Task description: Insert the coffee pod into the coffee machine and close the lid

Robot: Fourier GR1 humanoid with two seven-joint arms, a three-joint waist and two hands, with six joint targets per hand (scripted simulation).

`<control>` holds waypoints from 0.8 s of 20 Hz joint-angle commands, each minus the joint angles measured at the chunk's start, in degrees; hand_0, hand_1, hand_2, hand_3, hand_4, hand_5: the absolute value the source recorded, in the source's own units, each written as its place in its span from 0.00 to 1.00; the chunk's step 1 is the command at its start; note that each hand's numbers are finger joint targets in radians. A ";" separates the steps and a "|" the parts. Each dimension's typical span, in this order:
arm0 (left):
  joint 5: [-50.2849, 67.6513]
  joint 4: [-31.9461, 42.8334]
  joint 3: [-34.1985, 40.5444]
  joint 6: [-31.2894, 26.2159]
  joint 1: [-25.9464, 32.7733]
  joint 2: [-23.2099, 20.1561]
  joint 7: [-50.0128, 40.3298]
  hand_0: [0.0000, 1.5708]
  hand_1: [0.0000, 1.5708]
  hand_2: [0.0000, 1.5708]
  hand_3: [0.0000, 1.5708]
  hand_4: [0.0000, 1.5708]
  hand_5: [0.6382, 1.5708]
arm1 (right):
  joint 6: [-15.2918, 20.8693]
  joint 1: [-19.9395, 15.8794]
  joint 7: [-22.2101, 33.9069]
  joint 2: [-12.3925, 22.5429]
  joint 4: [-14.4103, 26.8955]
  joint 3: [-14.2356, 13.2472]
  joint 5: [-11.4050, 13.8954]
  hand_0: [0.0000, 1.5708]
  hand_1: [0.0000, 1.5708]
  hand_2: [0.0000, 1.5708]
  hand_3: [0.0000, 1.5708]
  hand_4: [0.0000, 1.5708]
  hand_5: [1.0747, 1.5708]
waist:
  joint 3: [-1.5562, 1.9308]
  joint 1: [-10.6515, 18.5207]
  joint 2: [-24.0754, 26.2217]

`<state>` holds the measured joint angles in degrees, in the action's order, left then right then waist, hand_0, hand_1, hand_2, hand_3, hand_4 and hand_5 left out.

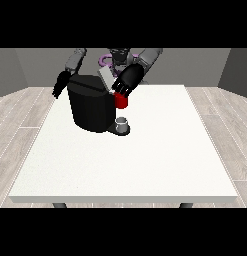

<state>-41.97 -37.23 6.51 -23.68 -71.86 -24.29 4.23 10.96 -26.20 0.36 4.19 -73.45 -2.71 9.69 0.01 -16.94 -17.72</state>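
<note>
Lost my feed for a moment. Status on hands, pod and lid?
Hand at view's right over the coffee machine, by the raised lid. Other hand hangs beside it. Pod not visible.

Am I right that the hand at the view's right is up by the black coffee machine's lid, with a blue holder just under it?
Not quite: the holder under that hand is red, not blue, as the front view shows. The hand is indeed up by the lid of the black coffee machine.

coffee machine (91, 107) blocks rear-left (cup (122, 123) beside), front open
</note>
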 commanded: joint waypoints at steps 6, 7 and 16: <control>-0.61 -0.06 0.30 1.00 -2.74 -0.30 0.33 0.77 0.77 0.79 0.76 0.23 1.00 | 0.13 -2.70 -1.19 0.88 1.83 -2.32 -1.25 0.00 0.00 0.00 0.00 0.00 1.00 | 0.02 0.58 -2.02; -0.29 1.23 0.84 0.54 -0.09 -1.78 2.36 0.77 0.77 0.79 0.77 0.23 1.00 | -0.67 0.79 2.01 0.18 -0.55 0.23 -0.18 0.00 0.00 0.00 0.00 0.00 1.00 | -0.01 -0.04 1.33; -3.79 0.79 -1.16 4.48 -1.00 -2.04 2.64 0.78 0.78 0.79 0.74 0.00 1.00 | 0.46 -0.80 2.22 0.07 -0.39 -0.08 0.42 0.00 0.00 0.00 0.00 0.00 1.00 | 0.00 -0.19 -0.34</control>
<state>-44.14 -36.29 6.57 -20.17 -72.84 -26.05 6.29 10.77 -25.83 1.32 3.90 -74.10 -2.35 9.69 0.00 -17.77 -17.75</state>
